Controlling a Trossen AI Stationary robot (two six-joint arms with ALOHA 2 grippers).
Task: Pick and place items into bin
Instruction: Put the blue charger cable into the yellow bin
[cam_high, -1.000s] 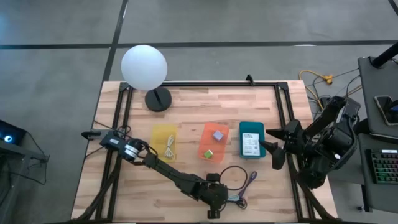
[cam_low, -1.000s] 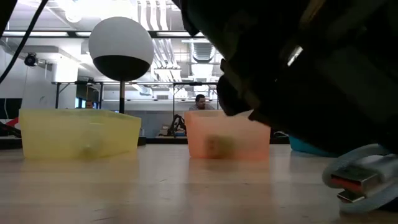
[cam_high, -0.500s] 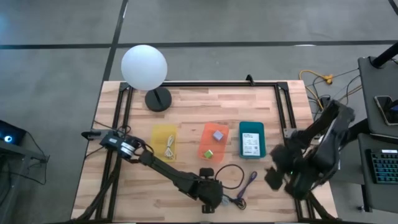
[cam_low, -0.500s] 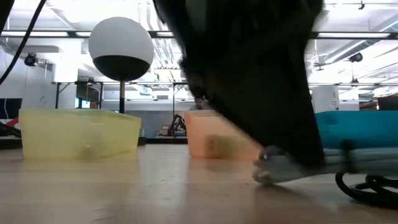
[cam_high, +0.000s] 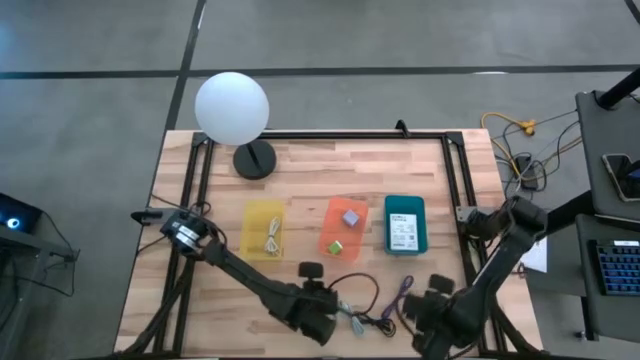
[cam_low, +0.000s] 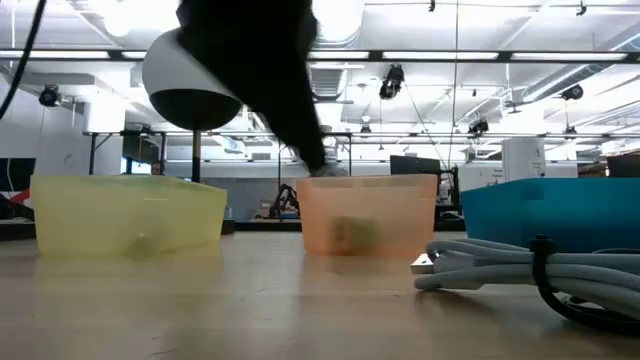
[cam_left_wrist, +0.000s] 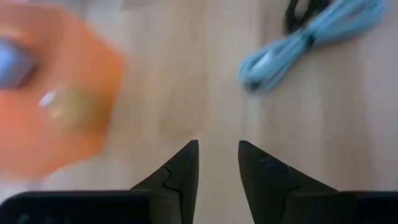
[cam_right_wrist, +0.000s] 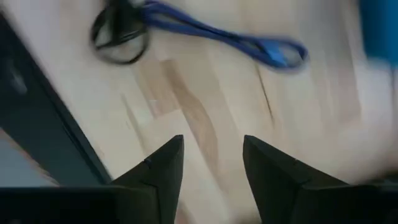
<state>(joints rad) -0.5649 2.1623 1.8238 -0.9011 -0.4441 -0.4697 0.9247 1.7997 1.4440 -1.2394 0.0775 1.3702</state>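
Observation:
In the high view my left gripper (cam_high: 318, 300) hovers open near the table's near edge, between the orange bin (cam_high: 343, 228) and the grey coiled cable (cam_high: 356, 317). Its wrist view shows the open fingers (cam_left_wrist: 217, 168) over bare wood, with the grey cable (cam_left_wrist: 305, 37) ahead of them. My right gripper (cam_high: 427, 310) is open beside the purple cable (cam_high: 405, 294). In its wrist view the purple cable (cam_right_wrist: 217, 34) lies flat beyond the fingers (cam_right_wrist: 211, 163). A black coil (cam_high: 362, 288) lies between the two cables.
The yellow bin (cam_high: 265, 228) holds a white cable. Grey and green cubes sit in the orange bin. A white card lies in the teal bin (cam_high: 405, 223). A white globe lamp (cam_high: 232, 108) stands at the far left corner. Bare wood lies between the bins and the cables.
My right arm has swung from beside the teal bin at the table's right edge toward the near edge, ending by the purple cable. My left gripper has moved left and up, away from the grey cable. That cable now lies flat on the table, clear of the gripper.

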